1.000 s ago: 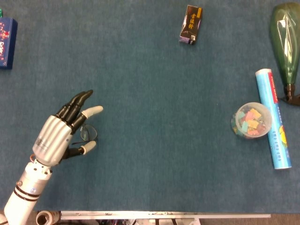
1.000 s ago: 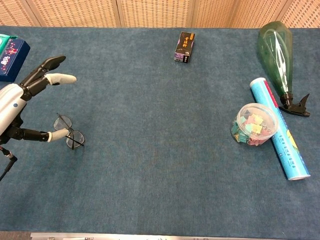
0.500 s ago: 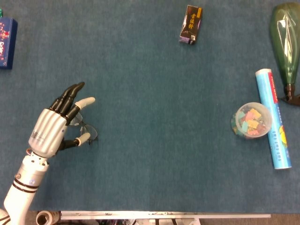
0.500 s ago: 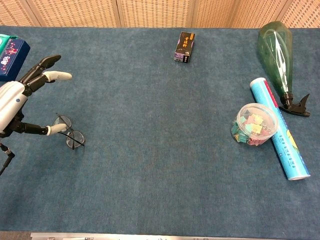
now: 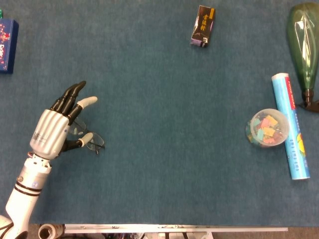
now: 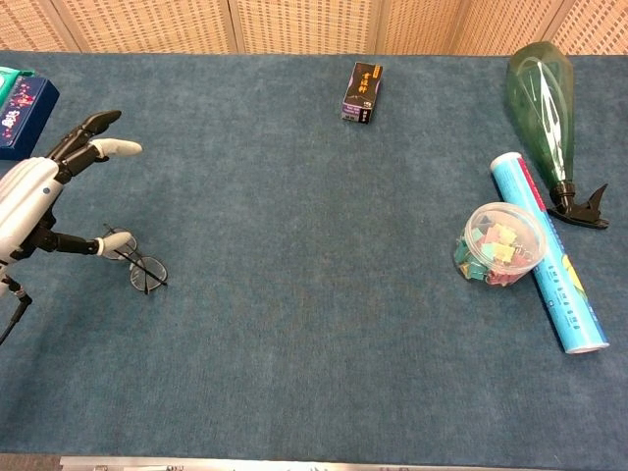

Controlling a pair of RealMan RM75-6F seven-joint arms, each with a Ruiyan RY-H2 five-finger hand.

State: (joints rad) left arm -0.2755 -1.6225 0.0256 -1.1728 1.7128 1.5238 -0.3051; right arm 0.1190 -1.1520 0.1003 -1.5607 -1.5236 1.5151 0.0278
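We've got our left robot hand (image 5: 52, 134) out over the near-left part of the worktop (image 5: 159, 124), fingers spread and holding nothing. It sits right above a pair of glasses (image 5: 90, 141) lying flat on the blue cloth. From the head view the thumb tip looks like it's on or just over the nearer lens, while the other fingers point away up the worktop, clear of the frame. The chest view shows the same robot hand (image 6: 39, 201) with the thumb stretched toward the glasses (image 6: 137, 263); whether it actually touches them we can't tell.

Our right robot hand isn't visible in either view.

Rest of the stuff is well apart from the glasses. A small dark box (image 5: 203, 26) lies at the far middle. Over on the right there's a clear tub of coloured clips (image 5: 267, 128) sitting just beside a light blue tube (image 5: 291, 127), which lies lengthwise, and they look to be touching. Past the tube, at the far right corner, a green spray bottle (image 5: 304, 45) lies on its side with its black nozzle pointing toward us. At the far left edge there's a dark blue box (image 5: 7, 46) partly cut off by the frame.
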